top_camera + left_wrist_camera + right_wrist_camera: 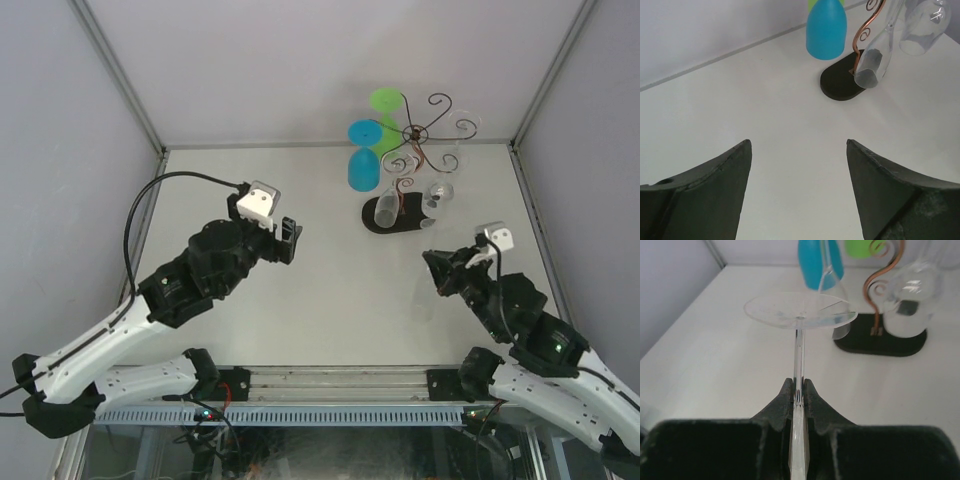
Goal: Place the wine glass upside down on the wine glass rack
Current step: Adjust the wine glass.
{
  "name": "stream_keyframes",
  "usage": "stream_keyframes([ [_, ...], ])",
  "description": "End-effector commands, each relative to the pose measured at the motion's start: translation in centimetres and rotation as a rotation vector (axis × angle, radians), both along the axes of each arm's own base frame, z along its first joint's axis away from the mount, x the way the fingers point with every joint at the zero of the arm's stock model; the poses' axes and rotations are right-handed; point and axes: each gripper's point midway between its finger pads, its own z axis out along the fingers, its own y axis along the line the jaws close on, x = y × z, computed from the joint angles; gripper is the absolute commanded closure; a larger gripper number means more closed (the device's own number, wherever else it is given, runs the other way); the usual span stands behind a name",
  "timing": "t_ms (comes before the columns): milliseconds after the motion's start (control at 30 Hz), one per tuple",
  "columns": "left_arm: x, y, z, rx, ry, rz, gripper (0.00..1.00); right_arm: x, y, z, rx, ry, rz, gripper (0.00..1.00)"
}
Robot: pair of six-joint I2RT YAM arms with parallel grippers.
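Note:
My right gripper (pixel 799 382) is shut on the stem of a clear wine glass (pixel 800 310). The glass's round foot is ahead of the fingers and its bowl is hidden under them. In the top view this gripper (pixel 436 272) is near the right front of the table, and the glass (pixel 425 298) shows only faintly below it. The wine glass rack (pixel 415 135) stands at the back right on a black oval base (pixel 400 215), apart from the held glass. The base also shows in the right wrist view (pixel 880 340). My left gripper (pixel 799 145) is open and empty over bare table, at centre left in the top view (pixel 290 240).
Glasses hang upside down on the rack: a blue one (pixel 363 168), a green one (pixel 386 100) and clear ones (pixel 386 208) (pixel 438 192). The blue glass (pixel 826 27) and a clear one (pixel 875 65) show in the left wrist view. Enclosure walls close the back and sides.

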Motion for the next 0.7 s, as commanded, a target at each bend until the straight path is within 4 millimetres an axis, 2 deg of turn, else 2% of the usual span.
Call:
stream_keyframes([
  [0,0.2,0.4,2.8,-0.072,-0.025,-0.007,0.20,0.7,-3.7,4.7,0.000,-0.179,-0.135,1.00],
  [233,0.8,1.6,1.2,-0.070,0.022,0.004,0.20,1.8,-5.7,13.1,-0.125,-0.459,-0.213,1.00],
  [367,0.7,2.2,0.6,-0.060,0.029,0.011,0.20,3.0,-5.7,16.6,-0.244,-0.533,-0.249,1.00],
  [500,0.5,2.7,0.5,-0.068,0.029,0.021,0.20,4.4,-5.1,18.0,-0.328,-0.539,-0.245,1.00],
  [567,0.5,2.8,0.6,-0.081,0.029,0.017,0.20,4.7,-5.0,17.8,-0.353,-0.500,-0.228,1.00],
  [667,0.7,2.3,1.4,-0.096,0.028,0.010,0.20,4.7,-5.0,16.4,-0.358,-0.405,-0.196,1.00],
])
